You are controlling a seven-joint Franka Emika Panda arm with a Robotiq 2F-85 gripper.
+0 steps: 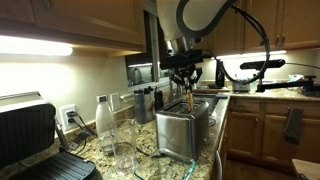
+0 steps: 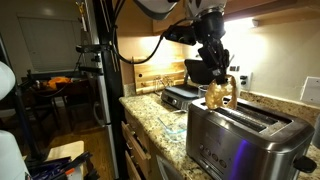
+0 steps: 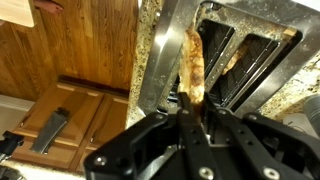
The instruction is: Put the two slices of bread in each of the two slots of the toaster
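Note:
My gripper is shut on a tan slice of bread. It holds the slice upright just above the top of the steel toaster. In the wrist view the slice hangs over the toaster's near edge, beside the nearer of the two slots; the farther slot lies parallel to it. A tan patch shows in the farther slot; I cannot tell whether it is the second slice.
The toaster stands on a granite counter. A clear bottle and a glass stand beside it, with a black grill press further along. Another dark appliance sits behind the toaster. Wooden cabinets lie below.

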